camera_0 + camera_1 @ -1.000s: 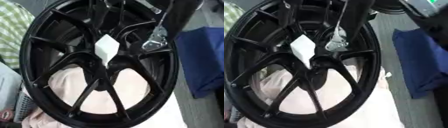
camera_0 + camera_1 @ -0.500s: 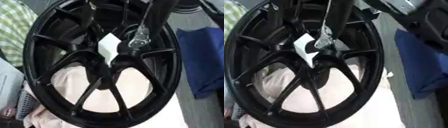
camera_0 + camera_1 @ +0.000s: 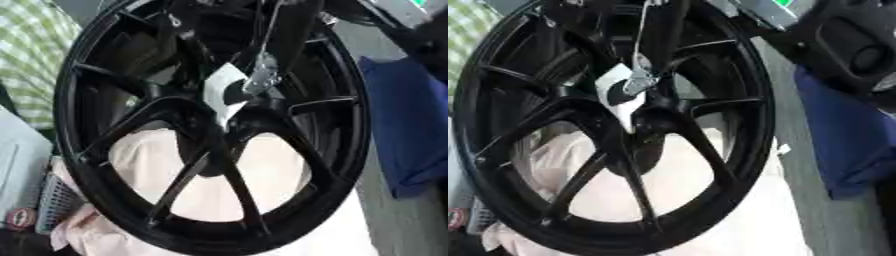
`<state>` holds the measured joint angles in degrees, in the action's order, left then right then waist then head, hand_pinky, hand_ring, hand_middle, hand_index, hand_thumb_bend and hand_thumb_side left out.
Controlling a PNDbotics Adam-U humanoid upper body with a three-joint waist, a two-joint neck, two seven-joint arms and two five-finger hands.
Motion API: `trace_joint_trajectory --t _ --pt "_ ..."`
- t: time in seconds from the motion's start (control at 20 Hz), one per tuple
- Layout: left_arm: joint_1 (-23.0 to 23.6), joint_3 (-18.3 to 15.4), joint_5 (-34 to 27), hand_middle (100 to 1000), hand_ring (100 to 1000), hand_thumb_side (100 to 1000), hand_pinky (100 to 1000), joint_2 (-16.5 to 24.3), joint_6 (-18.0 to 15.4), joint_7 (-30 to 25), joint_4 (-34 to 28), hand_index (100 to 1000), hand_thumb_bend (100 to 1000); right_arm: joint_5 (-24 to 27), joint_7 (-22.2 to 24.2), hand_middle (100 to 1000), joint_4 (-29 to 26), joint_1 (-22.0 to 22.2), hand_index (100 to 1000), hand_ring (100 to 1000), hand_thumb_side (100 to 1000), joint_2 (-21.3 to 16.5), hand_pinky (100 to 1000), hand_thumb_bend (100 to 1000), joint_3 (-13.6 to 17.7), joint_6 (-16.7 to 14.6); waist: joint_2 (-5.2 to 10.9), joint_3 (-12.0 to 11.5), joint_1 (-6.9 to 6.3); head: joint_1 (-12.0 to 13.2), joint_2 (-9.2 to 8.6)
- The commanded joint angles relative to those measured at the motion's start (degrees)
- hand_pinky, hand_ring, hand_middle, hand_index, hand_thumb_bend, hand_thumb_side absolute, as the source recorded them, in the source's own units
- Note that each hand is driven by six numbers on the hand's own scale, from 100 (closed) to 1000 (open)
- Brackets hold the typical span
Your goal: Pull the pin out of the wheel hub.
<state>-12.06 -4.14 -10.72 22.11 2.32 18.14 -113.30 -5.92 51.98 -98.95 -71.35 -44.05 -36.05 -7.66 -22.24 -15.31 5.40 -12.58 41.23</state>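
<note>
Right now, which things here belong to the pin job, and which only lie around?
Job: wheel, white pin, right hand at the pin.
Around: pink cloth, blue cloth, checked cloth.

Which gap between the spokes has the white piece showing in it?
None: the white piece sits at the hub, where the spokes meet, beside the hand; the lower gaps show only pinkish cloth.

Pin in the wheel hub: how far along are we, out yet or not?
Not out yet. The white pin sits at the centre of the black wheel. The right hand has come down from the top onto the pin, so the reach looks done. Its fingers have not closed yet. Gripping and pulling remain.
</note>
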Motion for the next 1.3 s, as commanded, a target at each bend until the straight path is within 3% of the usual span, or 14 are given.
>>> trace_joint_trajectory --t 0.05,0.8,1.3 --pt "-0.5 -0.5 0.0 605 744 740 699 0.9 -0.1 -0.2 -0.9 685 325 -0.6 0.0 782 0.5 -0.2 865 913 229 -1.1 890 413 0.1 -0.8 1.04 -0.2 -0.39 0.3 -0.11" --pt "-0.6 -0.4 0.0 605 744 743 702 0.8 0.1 -0.6 -0.7 685 323 0.4 0.0 786 1.4 1.5 882 921 262 -2.1 895 394 0.8 -1.5 0.57 -0.3 -0.46 0.1 0.06" --pt "-0.3 -0.5 0.1 605 744 743 703 0.7 0.1 -0.6 -0.6 685 325 5.7 0.0 776 -3.8 1.1 880 915 294 -3.4 888 362 7.0 4.0 0.96 0.3 -0.62 0.1 0.2"
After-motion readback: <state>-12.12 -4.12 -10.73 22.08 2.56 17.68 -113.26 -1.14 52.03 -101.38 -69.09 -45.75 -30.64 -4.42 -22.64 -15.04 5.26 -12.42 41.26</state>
